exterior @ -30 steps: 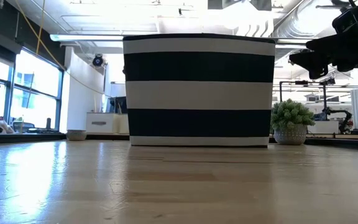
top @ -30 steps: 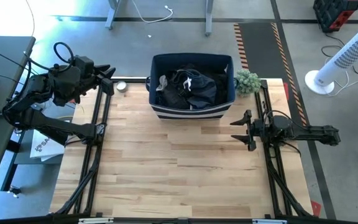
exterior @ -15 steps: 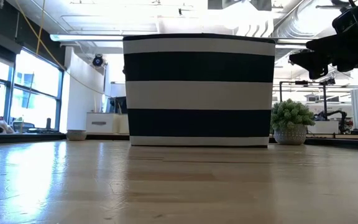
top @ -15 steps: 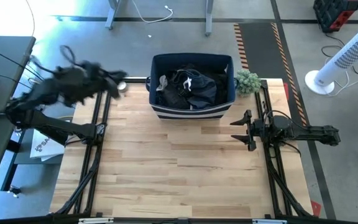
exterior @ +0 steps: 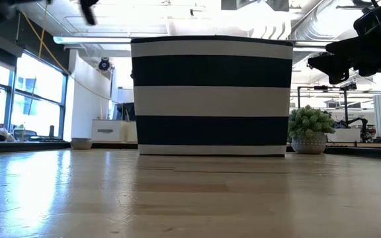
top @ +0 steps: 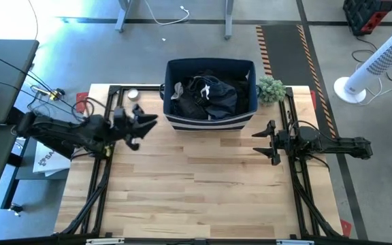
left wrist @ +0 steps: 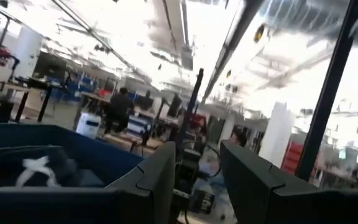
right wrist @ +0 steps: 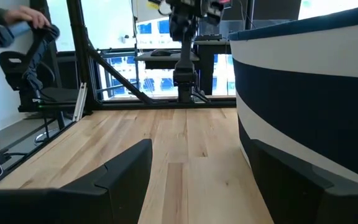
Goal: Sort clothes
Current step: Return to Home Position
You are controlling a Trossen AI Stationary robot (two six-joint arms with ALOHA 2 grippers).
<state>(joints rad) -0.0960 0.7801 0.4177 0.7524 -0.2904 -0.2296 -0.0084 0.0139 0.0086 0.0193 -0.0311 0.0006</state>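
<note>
Left gripper [top: 145, 128] is hovering empty, fingers parted, bin [top: 211, 122] of clothes [top: 206, 95] just ahead; I'm calling this homing. Next, levelling it with the right gripper [top: 267, 141], parked, fingers spread wide.

Blue bin [top: 209, 121]: centre of the worktop's [top: 196, 184] far edge.
Clothes [top: 206, 95]: dark heap with white bits, inside the bin.
Left hand [top: 143, 126]: over the worktop's left side, near the bin's corner, fingers spread.
Right hand [top: 260, 141]: over the right side, fingers apart, pointing inward.
Potted plant [top: 271, 88]: just right of the bin.
</note>
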